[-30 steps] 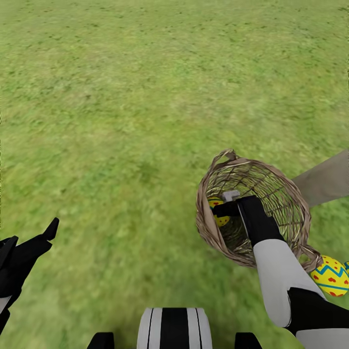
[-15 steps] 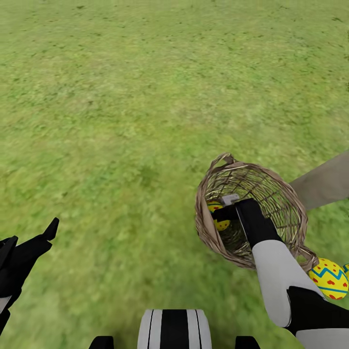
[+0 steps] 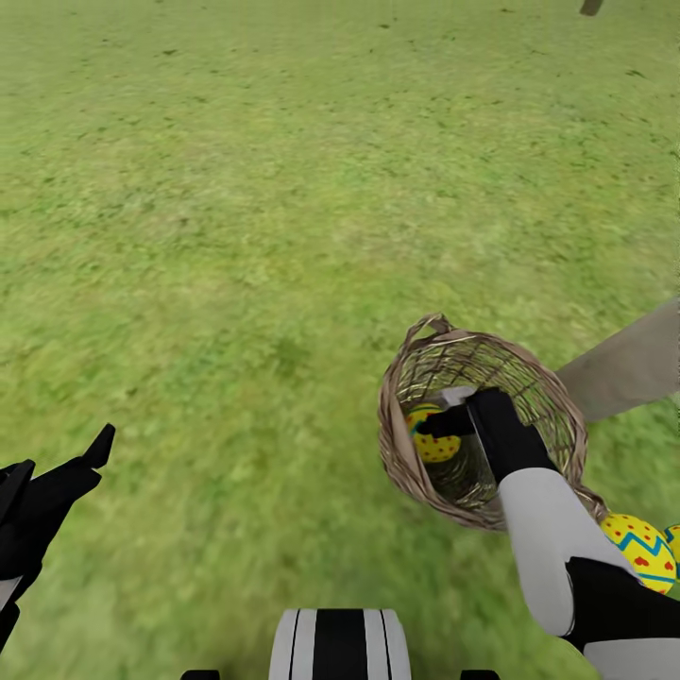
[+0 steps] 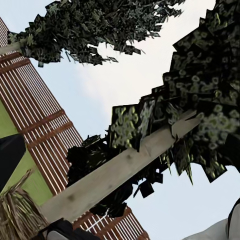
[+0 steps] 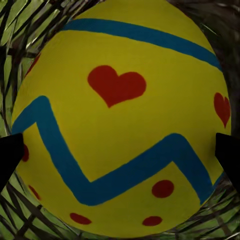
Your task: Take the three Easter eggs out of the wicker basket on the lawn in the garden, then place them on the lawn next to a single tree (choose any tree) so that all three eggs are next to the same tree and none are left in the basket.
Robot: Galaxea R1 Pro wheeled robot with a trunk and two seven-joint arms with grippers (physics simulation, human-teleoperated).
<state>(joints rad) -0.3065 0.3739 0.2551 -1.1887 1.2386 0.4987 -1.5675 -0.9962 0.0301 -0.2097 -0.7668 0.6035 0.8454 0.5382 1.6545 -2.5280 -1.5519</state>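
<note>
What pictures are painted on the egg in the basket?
Red hearts, red dots and blue zigzag bands on the yellow egg, clearest in the right wrist view.

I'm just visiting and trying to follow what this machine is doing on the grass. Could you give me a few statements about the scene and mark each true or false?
1. The robot's right arm reaches into the brown open-weave wicker basket. True.
2. The basket holds no egg. False: a yellow egg with blue zigzag bands and red hearts lies inside, right before the right gripper.
3. A yellow zigzag-banded egg lies on the green lawn outside the basket. True.
4. The left gripper holds an egg. False: it hangs empty over the grass.
5. A pale trunk lies behind the basket. True.
</note>
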